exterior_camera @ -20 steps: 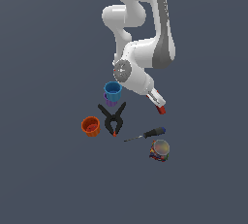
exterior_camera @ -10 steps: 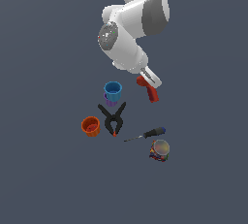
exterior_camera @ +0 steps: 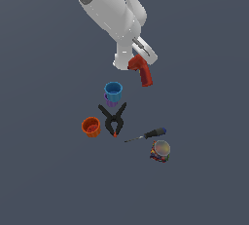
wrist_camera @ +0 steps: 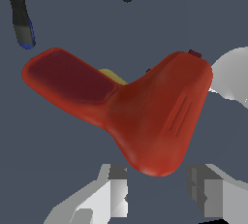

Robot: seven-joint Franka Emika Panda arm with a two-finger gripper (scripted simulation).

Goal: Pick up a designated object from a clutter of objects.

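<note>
**Inspector:** Since half a second ago the arm has swung up and the drill (exterior_camera: 140, 69) has risen with it; the other items on the table (exterior_camera: 48, 180) have not shifted.

**Clerk:** State of the pincer (exterior_camera: 138, 58)?

**Inspector:** Pinching the drill's body. It hangs well above the blue cup (exterior_camera: 113, 91), clamp (exterior_camera: 113, 118), orange cup (exterior_camera: 91, 126), screwdriver (exterior_camera: 148, 134) and can (exterior_camera: 160, 150), touching none.

**Clerk:** Step in hand?

**Inspector:** Lift, in my judgement nearly complete. Next move calls for holding the grip steady and clearing upward without swinging.

**Clerk:** Condition of the drill?

**Inspector:** Pistol-shaped, smooth red shell, darker red handle panel (wrist_camera: 72, 77) jutting free, yellow trigger partly hidden.
</note>
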